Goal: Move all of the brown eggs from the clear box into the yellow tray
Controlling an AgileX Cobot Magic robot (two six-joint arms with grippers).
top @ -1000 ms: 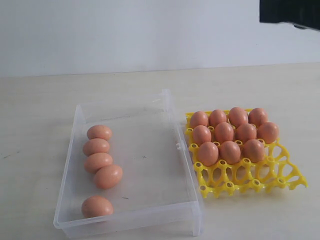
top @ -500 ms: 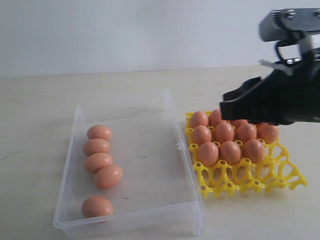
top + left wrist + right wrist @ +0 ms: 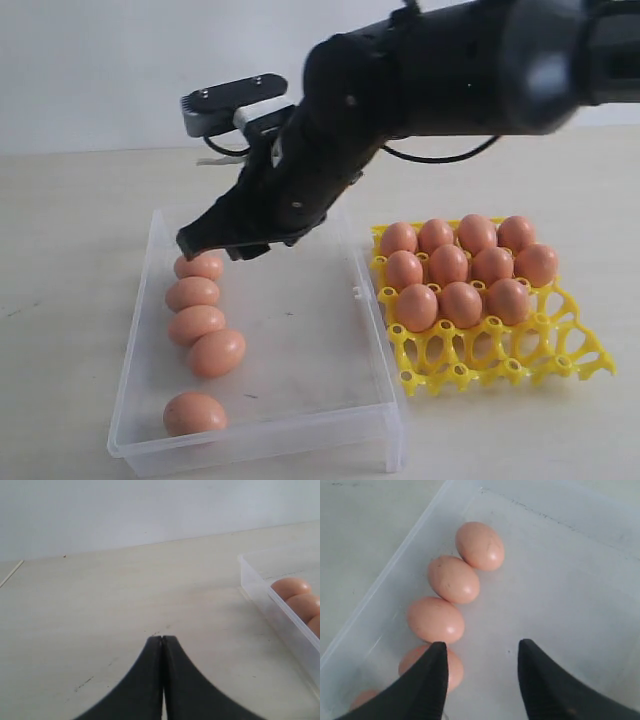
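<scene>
Box point(image 3: 300, 340): 5 eggs point(image 3: 195, 323); tray point(image 3: 450, 375): 11

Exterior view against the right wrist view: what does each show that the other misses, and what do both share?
Only the exterior view: the yellow tray holding eleven brown eggs. Only the right wrist view: the right gripper with its jaws apart and nothing between them. Both: the clear box and five more eggs lying near one long wall.
</scene>
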